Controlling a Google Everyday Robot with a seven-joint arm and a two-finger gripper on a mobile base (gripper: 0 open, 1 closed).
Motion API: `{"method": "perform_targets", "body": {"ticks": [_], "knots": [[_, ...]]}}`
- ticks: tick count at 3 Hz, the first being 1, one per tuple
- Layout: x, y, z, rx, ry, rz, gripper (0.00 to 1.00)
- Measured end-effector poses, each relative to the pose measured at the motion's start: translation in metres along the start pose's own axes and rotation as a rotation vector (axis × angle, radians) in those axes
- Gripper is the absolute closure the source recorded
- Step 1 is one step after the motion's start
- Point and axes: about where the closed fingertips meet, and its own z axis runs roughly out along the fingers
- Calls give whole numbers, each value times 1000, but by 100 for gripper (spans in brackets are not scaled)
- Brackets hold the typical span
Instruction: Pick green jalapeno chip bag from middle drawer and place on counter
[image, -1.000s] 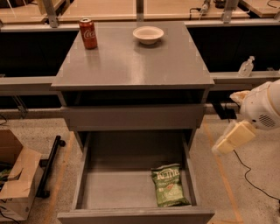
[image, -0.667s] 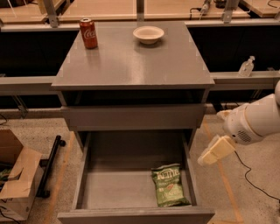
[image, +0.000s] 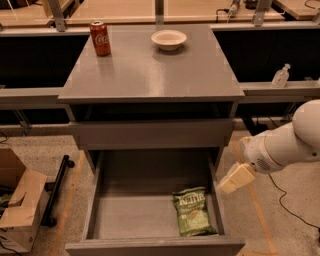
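Observation:
The green jalapeno chip bag lies flat on the floor of the open middle drawer, near its front right corner, pale logo toward the back. The grey counter tops the cabinet above it. My gripper hangs from the white arm at the right, just outside and above the drawer's right wall, up and right of the bag and not touching it.
A red soda can and a white bowl stand at the back of the counter. A closed drawer front sits above the open drawer. A cardboard box is on the floor at left. A small bottle stands on the right ledge.
My arm and gripper have moved left and down, from well right of the cabinet to the right edge of the open drawer. The bag has not moved.

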Motion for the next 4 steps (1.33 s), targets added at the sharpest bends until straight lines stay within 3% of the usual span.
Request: {"method": "perform_targets", "body": {"ticks": [1, 3, 4], "knots": [[10, 4, 21, -55, 11, 28, 0], [42, 15, 113, -190, 39, 78, 0], [46, 18, 123, -205, 44, 83, 0]]}}
